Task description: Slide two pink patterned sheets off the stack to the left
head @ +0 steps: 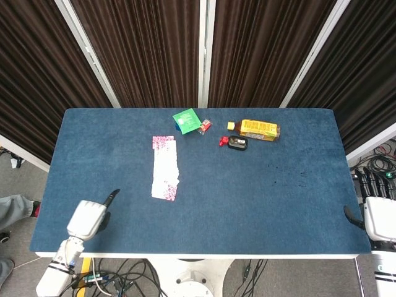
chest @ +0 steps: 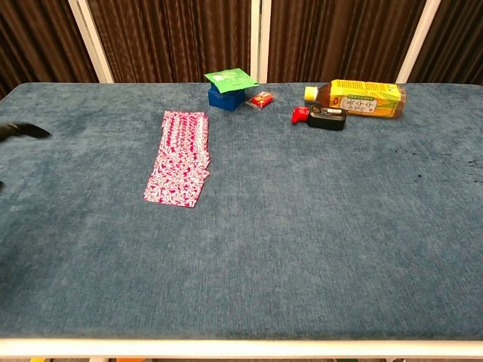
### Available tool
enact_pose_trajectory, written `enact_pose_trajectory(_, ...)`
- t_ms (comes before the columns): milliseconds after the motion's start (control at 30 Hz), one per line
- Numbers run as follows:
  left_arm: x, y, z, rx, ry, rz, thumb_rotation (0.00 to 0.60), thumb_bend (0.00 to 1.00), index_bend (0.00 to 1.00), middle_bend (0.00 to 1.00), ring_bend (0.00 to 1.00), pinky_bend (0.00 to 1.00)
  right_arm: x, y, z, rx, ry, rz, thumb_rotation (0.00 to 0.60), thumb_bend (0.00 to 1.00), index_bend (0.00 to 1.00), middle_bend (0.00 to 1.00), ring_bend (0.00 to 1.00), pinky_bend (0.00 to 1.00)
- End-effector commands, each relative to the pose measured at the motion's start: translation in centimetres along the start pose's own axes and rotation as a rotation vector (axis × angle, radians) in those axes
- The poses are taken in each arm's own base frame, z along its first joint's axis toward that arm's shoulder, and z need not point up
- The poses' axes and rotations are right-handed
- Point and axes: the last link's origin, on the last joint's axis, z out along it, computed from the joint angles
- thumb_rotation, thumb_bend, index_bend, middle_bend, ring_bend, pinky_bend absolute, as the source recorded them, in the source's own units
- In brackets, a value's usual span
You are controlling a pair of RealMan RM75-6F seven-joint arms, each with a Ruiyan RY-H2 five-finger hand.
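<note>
The left hand is over the near left corner of the table, its pale back turned up to the head camera; one dark finger pokes out toward the far right, and the rest are hidden under the palm, so whether the hand is spread or clenched cannot be told, though nothing shows in its grasp. In the chest view only a dark fingertip enters at the left edge, above the blue cloth. The stack of pink patterned sheets lies flat well apart from that finger, farther in and to its right, a long narrow strip running away from the robot with its near end slightly fanned; no hand touches it. The right hand sits off the near right edge of the table, fingers straight and apart, holding nothing, far from the stack. Along the far side lie a green packet on a blue box, a small red item, a black and red object and a yellow bottle on its side.
</note>
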Motion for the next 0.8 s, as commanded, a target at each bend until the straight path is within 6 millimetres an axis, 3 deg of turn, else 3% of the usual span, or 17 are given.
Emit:
enact_pose_trajectory(33,-1.2,1.9,2.0,-0.05,-0.074,-0.002,0.6,0.57,0.1,0.89,0.93,1.0,0.2,0.1,0.2,-0.003,0.004,-0.001,0.6,0.21,0.0,0.0,0.0,0.0)
enact_pose_trajectory(367,-3.4,5.3,6.6,-0.135,-0.17,0.017,0.6,0.58,0.1,0.91,0.93,1.0,-0.4,0.5,0.6,-0.031,-0.019,-0.008,0.6,0.21,0.0,0.0,0.0,0.0)
enact_pose_trajectory(800,-4.0,8.0,9.6,-0.15,-0.174,0.094,0.6,0.61,0.1,0.9,0.93,1.0,-0.6,0.3,0.6,-0.023,-0.019,0.006,0.6,0.21,0.0,0.0,0.0,0.0)
